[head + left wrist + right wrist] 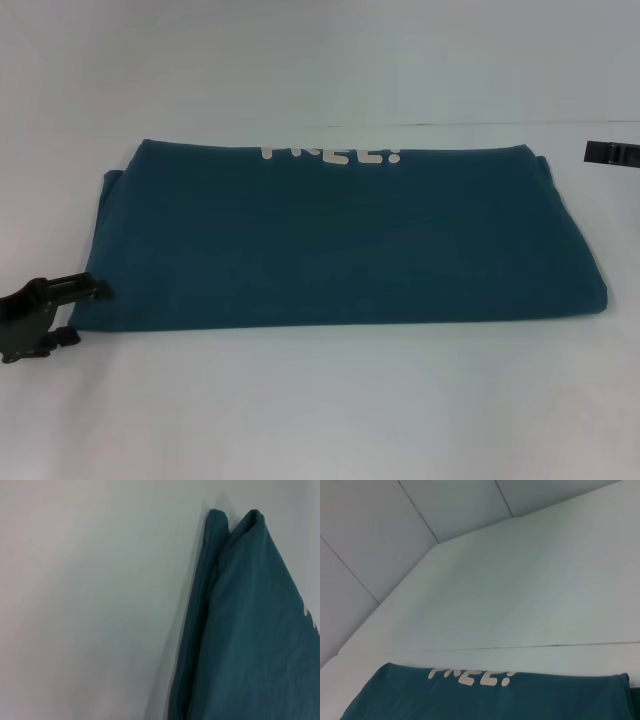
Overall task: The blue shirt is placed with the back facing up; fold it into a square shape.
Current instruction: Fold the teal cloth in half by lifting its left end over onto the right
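The blue shirt [340, 240] lies folded into a wide flat rectangle in the middle of the white table [320, 420]. The lower part of its white "FREE!" lettering [330, 155] shows along the far fold. My left gripper [85, 312] stands open at the shirt's near left corner, its upper finger [85, 287] touching the fabric edge, and nothing is held. The left wrist view shows the shirt's [250, 630] layered side edge. Only a dark piece of my right gripper [612, 152] shows, at the far right beyond the shirt. The right wrist view catches the shirt's [520, 702] far edge with the lettering.
White tabletop surrounds the shirt on all sides, with a wide bare strip along the near edge. A thin seam [545, 645] runs across the table behind the shirt. Pale wall panels [380, 540] rise at the back.
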You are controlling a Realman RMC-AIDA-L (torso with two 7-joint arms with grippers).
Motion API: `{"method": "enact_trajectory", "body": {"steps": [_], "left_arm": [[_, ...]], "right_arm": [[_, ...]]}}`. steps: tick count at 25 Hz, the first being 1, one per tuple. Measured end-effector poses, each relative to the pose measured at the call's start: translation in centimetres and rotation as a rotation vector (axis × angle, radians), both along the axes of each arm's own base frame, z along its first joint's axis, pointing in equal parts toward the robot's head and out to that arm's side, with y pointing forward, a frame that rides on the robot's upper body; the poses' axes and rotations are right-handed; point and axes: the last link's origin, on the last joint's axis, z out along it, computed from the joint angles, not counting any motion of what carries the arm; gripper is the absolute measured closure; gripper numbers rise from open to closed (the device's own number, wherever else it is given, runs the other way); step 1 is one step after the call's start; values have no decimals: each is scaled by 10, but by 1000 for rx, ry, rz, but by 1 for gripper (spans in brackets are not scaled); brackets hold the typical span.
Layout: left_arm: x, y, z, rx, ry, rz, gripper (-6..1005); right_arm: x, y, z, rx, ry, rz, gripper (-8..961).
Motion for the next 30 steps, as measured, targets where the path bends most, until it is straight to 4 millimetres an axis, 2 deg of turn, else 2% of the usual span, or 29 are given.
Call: {"method": "enact_trajectory", "body": {"steps": [7,20,30], "left_arm": [[3,5,-4,-10,4,-9,107],[11,18,2,17,18,-51,107],[10,14,0,5,13,-54,108]], "right_arm": [[2,-1,1,3,2,-5,31],[3,-2,1,5,2,-9,31],[5,-3,1,7,0,-13,32]]}}
